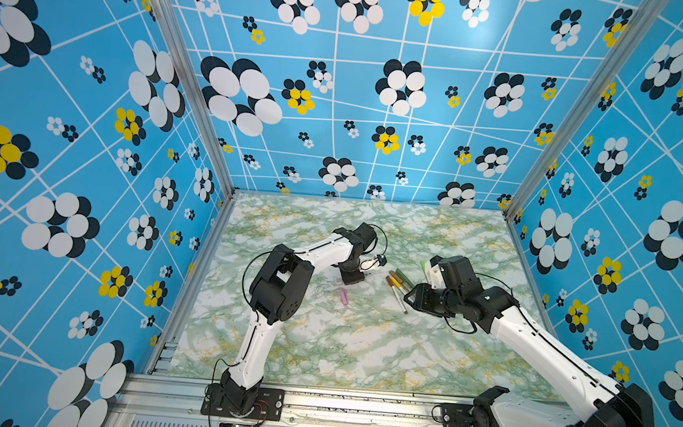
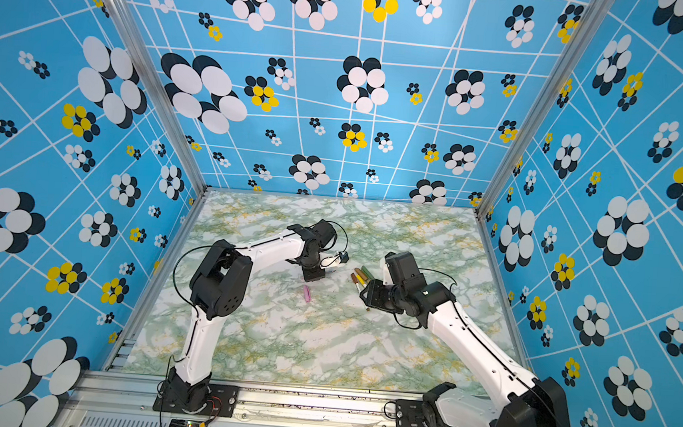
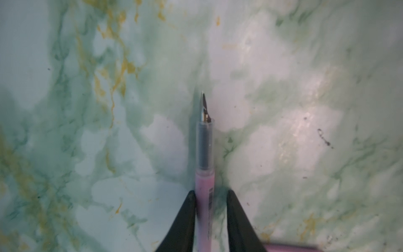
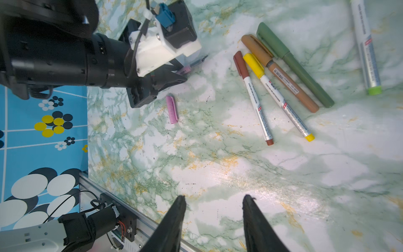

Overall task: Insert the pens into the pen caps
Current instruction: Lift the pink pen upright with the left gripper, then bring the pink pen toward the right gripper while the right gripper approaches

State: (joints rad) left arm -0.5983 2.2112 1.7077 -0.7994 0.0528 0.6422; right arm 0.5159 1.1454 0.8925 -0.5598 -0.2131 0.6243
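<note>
Blue flowered walls (image 1: 88, 128) close in a green-marbled table (image 1: 321, 346). The left claw (image 3: 210, 194) is low over it, jaws a little apart astride the pink pen (image 3: 205, 168). One finger touches the barrel and the other shows a gap, so nothing is clamped. The right claw (image 4: 214, 199) hovers apart and empty above bare table. Four capped pens (image 4: 281, 74) lie side by side near it. The pink pen is uncapped and seems to lie on the table, near the loose pink cap (image 4: 171, 109). It looks light, stiff and smooth, so it is likely to roll or slip. Mid-barrel is the place to hold it, clear of the fine, fragile-looking tip. The cap is short and hollow with a clip, best pinched near its closed end.
</note>
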